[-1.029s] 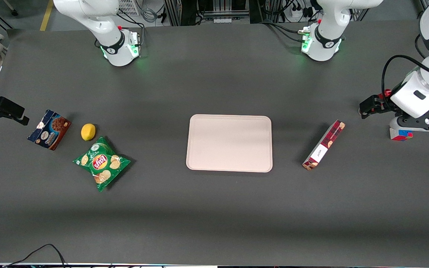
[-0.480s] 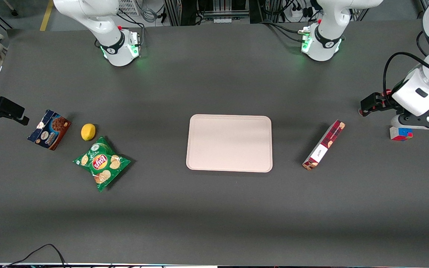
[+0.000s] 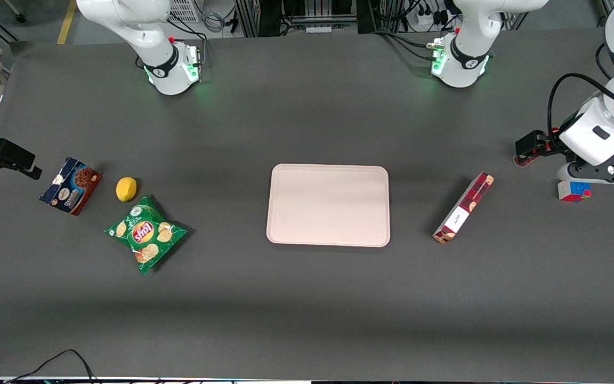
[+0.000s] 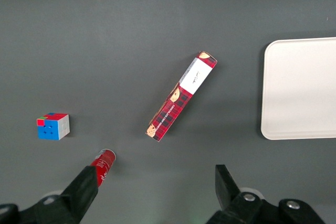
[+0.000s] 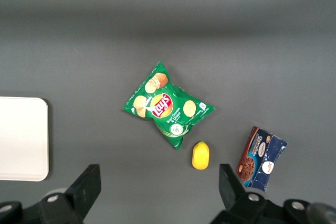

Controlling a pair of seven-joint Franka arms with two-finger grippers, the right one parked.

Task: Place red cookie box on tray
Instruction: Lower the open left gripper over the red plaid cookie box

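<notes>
The red cookie box lies flat and askew on the dark table, beside the tray toward the working arm's end. The pale-pink tray sits mid-table with nothing on it. My left gripper hangs above the table, farther from the front camera than the box and well apart from it. It is open wide and holds nothing. One fingertip overlaps a small red can lying on the table below.
A colour cube stands just under the working arm. Toward the parked arm's end lie a green chip bag, a lemon and a blue-and-brown cookie box.
The working arm has drifted slightly away from the front camera, uncovering more of the colour cube. The box, the tray and the other things have not moved.
</notes>
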